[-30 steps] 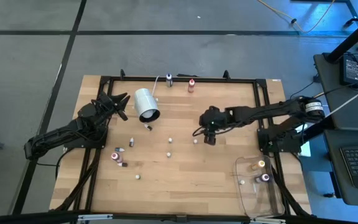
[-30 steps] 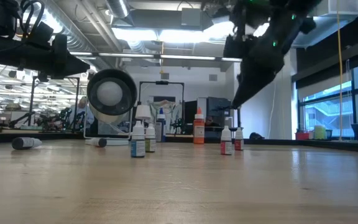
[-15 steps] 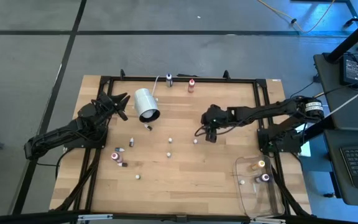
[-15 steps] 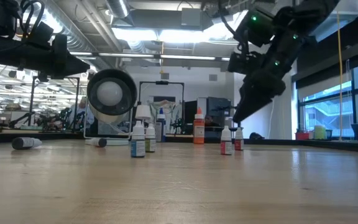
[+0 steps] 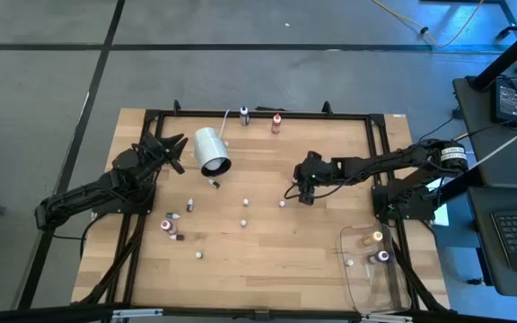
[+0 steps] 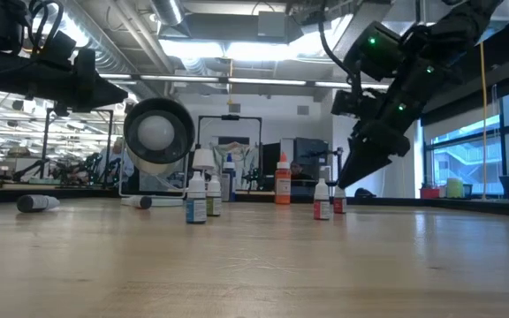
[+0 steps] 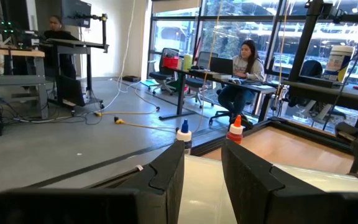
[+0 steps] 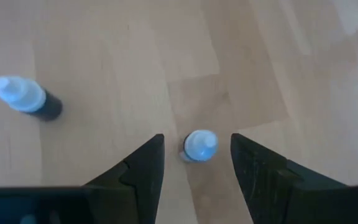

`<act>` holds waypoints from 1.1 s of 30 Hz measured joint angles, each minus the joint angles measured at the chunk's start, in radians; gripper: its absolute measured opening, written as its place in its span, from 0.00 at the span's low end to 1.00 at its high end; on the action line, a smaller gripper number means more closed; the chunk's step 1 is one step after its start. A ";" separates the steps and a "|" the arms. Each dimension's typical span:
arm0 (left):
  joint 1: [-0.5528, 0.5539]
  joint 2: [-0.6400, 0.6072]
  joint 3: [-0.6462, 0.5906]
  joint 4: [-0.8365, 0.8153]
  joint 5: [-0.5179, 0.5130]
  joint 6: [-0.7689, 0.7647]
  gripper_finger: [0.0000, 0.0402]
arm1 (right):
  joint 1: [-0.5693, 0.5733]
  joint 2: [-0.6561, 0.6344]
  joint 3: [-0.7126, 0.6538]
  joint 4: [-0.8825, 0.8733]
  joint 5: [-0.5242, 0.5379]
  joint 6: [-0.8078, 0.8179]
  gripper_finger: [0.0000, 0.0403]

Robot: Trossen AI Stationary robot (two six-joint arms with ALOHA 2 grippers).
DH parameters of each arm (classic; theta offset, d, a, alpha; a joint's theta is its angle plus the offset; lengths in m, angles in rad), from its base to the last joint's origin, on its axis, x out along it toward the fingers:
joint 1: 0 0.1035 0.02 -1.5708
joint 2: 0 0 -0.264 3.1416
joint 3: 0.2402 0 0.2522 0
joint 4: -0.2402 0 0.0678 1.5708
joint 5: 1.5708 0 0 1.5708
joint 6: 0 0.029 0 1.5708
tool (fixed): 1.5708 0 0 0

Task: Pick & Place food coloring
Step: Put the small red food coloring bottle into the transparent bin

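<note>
The food coloring bottles (image 5: 174, 226) are mostly scattered over the wooden table (image 5: 267, 260): a cluster lies near the left edge, single ones stand mid-table, and two stand at the far rail. One white-capped bottle (image 8: 199, 146) is framed between the parted fingers of the right gripper (image 5: 305, 196), which hovers above it with nothing yet gripped. About three bottles are seen in the clear tray (image 5: 355, 280) at the near right, so the task is judged barely begun, most bottles remaining. The left gripper (image 5: 173, 149) waits, slightly parted and empty, beside the white cylinder (image 5: 211, 151).
</note>
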 joint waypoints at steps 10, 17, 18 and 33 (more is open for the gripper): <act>0.000 0.000 0.000 0.000 0.000 0.000 0.26 | -0.026 0.000 -0.049 0.097 0.002 0.023 0.46; 0.000 0.000 0.000 0.000 0.000 0.000 0.26 | -0.033 0.000 -0.049 0.107 -0.013 0.027 0.46; 0.000 0.000 0.000 0.000 0.000 0.000 0.26 | -0.033 0.000 -0.049 0.107 -0.029 0.029 0.46; 0.000 0.000 0.000 0.000 -0.001 0.003 0.26 | -0.033 0.080 -0.049 0.154 -0.043 0.049 0.37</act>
